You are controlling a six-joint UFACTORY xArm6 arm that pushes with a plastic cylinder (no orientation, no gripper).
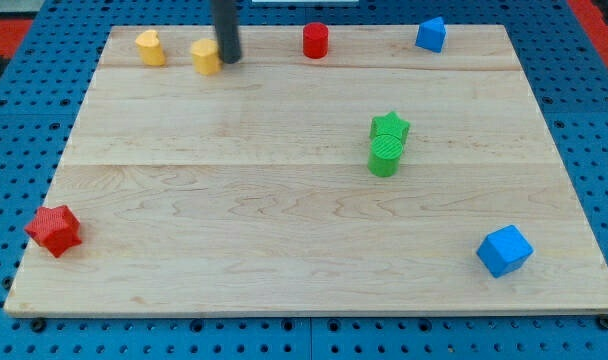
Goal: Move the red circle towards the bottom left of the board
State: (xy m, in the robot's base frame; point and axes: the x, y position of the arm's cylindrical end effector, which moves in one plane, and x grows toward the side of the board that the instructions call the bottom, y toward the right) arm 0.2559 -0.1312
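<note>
The red circle [315,41], a short red cylinder, stands near the board's top edge, right of centre. My tip [229,59] is at the top of the view, left of the red circle by a clear gap. It stands right beside a yellow block [205,57], at its right side, touching or nearly so. A red star [53,229] lies at the bottom left of the board.
A second yellow block [151,47] sits at the top left. A blue block [431,34] is at the top right. A green star [390,128] and a green cylinder [385,156] touch at centre right. A blue cube [504,250] is at the bottom right. The wooden board [234,220] lies on a blue pegboard.
</note>
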